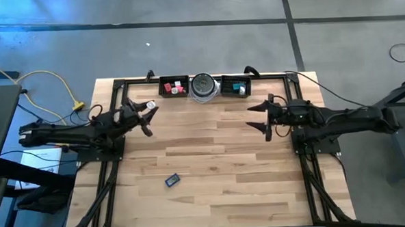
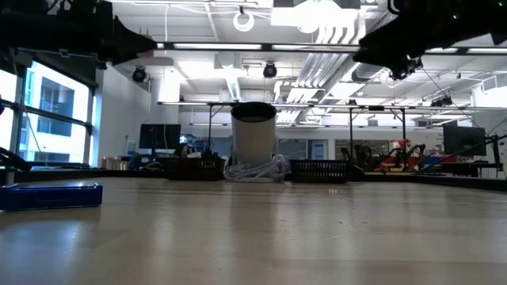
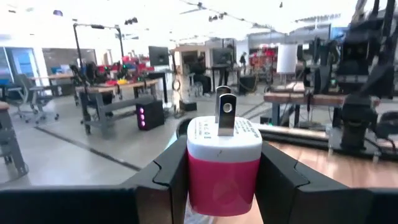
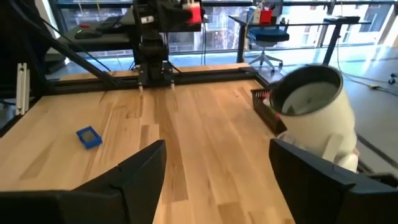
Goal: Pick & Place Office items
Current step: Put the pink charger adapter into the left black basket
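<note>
My left gripper [image 1: 148, 116] hangs over the table's far left, shut on a pink block with a white end and two metal prongs [image 3: 222, 155]. Across from it, over the far right, my right gripper [image 1: 252, 117] stands open with nothing between its fingers [image 4: 143, 174]. A blue flat piece [image 1: 172, 179] lies flat on the wood near the middle front. Against the far edge stand two black trays: the left one [image 1: 162, 88] holds red and pink pieces [image 1: 177, 87], the right one [image 1: 225, 85] a teal block [image 1: 239, 88]. My left gripper pinches the block's pink body [image 3: 224, 186] between its two fingers, one on each of two opposite sides. The fingers lie about level and point toward the table's right. The white end with the prongs [image 3: 224, 112] sticks out past the fingertips. The block is lifted clear of the table.
A round silver-grey container [image 1: 203, 86] stands between the two trays at the far edge. A black frame [image 1: 119, 83] runs around the table's far and side edges. Bare wood [image 1: 211, 154] lies between the two arms and toward the front.
</note>
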Controlling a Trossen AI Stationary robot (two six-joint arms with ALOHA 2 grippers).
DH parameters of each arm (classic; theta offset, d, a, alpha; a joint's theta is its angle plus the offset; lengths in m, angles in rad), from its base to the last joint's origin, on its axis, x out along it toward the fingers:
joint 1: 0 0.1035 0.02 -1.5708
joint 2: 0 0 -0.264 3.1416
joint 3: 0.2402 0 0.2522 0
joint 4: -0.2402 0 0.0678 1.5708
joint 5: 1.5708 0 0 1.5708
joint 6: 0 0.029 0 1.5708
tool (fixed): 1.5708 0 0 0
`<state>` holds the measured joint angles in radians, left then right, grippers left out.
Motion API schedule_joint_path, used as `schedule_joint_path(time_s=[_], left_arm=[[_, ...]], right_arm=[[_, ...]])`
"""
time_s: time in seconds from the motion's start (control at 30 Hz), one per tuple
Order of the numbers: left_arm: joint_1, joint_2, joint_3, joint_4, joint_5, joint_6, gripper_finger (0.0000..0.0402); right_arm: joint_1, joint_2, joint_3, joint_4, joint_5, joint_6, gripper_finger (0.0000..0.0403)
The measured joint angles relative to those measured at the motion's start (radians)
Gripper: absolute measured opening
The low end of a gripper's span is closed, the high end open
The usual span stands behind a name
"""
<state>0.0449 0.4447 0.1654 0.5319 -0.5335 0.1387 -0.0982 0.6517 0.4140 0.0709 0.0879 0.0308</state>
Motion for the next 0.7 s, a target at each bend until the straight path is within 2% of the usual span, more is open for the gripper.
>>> schedule_joint_path(time_s=[0.2,0.43,0.6,0.7], left_arm=[[0.001,-0.113,-0.004,-0.148,-0.046,-0.019,0.0127],[0.052,-0.161,-0.082,-0.140,-0.086,-0.055,0.0127],[0.133,-0.167,-0.145,0.003,-0.034,-0.064,0.0127],[0.194,-0.156,-0.148,-0.001,0.031,-0.077,0.0127]], right_arm=[[0.000,-0.077,-0.086,0.015,0.000,0.045,0.0271],[0.000,-0.100,-0.147,0.076,-0.004,0.073,0.0271],[0.000,-0.099,-0.154,0.084,-0.009,0.078,0.0271],[0.000,-0.099,-0.154,0.092,-0.009,0.077,0.0271]])
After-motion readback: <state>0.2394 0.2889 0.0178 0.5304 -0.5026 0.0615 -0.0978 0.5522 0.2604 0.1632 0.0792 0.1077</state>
